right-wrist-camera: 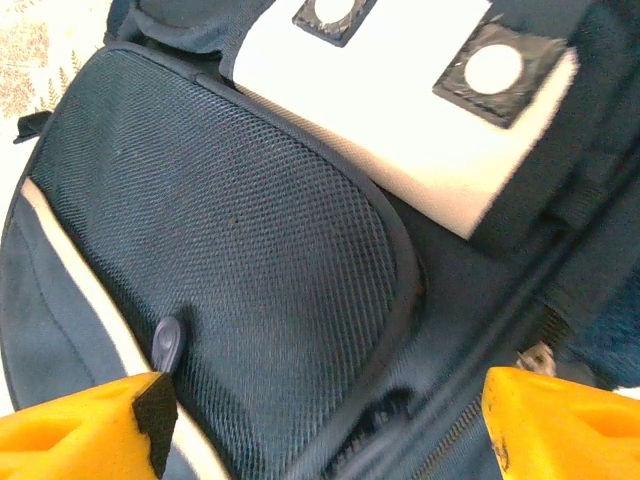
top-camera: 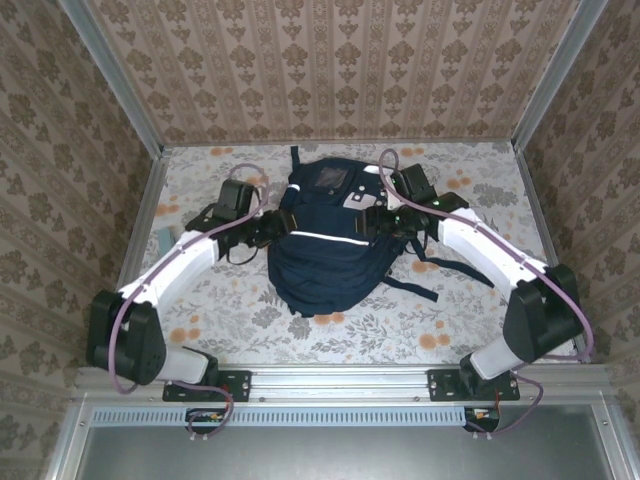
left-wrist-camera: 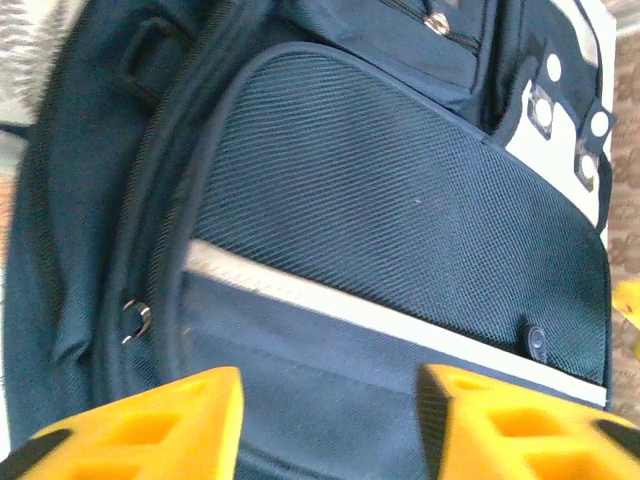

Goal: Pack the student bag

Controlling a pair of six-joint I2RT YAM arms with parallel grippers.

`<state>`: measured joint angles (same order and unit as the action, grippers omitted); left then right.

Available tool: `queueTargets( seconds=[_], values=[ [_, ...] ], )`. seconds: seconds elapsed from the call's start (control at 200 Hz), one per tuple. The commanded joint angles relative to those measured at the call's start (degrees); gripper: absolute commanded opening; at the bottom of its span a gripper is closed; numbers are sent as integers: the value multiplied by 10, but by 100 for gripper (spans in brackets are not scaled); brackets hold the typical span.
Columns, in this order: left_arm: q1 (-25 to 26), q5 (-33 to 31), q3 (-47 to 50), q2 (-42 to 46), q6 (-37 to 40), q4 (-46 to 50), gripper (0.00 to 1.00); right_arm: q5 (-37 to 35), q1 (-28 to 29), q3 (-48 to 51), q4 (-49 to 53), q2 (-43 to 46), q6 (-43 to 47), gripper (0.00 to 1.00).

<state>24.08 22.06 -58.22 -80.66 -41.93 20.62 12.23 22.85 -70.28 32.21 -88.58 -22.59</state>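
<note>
Left wrist view: left fingers (left-wrist-camera: 140, 430) part-spread with nothing between them, close over the student bag (left-wrist-camera: 380, 200). A metal zip pull (left-wrist-camera: 135, 320) sits at 9 o'clock in frame. Right fingers (right-wrist-camera: 80, 430) are wide and empty, with a second pull (right-wrist-camera: 535, 358) at 4 o'clock. The bag lies mid-desk (top-camera: 480, 320), with fingers at its 9 and 3 o'clock flanks. Judgement: zip work. Centre one pull, pinch it squarely, and let the other arm pin the fabric, since soft cloth bunches.

Wrist views: the large navy-blue fabric backpack (left-wrist-camera: 400, 200) is cut off by the top and bottom edges, and it is blurred at the upper left of the left wrist view. The yellow fingers (left-wrist-camera: 150, 425) of the left gripper (left-wrist-camera: 330, 405) and of the right gripper (right-wrist-camera: 325, 420) are cropped at the bottom edge. Top view, left side: a small grey-blue object (top-camera: 165, 240) is too small to identify.
</note>
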Motion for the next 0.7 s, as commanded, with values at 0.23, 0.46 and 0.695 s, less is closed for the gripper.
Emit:
queueTargets(
  seconds=[0.23,0.46,0.695],
  values=[
    [66,44,-152,-156,41,-34,26,109,-4,-3,-27,-24,26,80],
    [92,52,-240,-263,19,-15,18,173,-3,41,-1,19,72,78],
    [99,42,-243,-300,-12,-17,15,224,9,106,-11,85,63,77]
  ],
)
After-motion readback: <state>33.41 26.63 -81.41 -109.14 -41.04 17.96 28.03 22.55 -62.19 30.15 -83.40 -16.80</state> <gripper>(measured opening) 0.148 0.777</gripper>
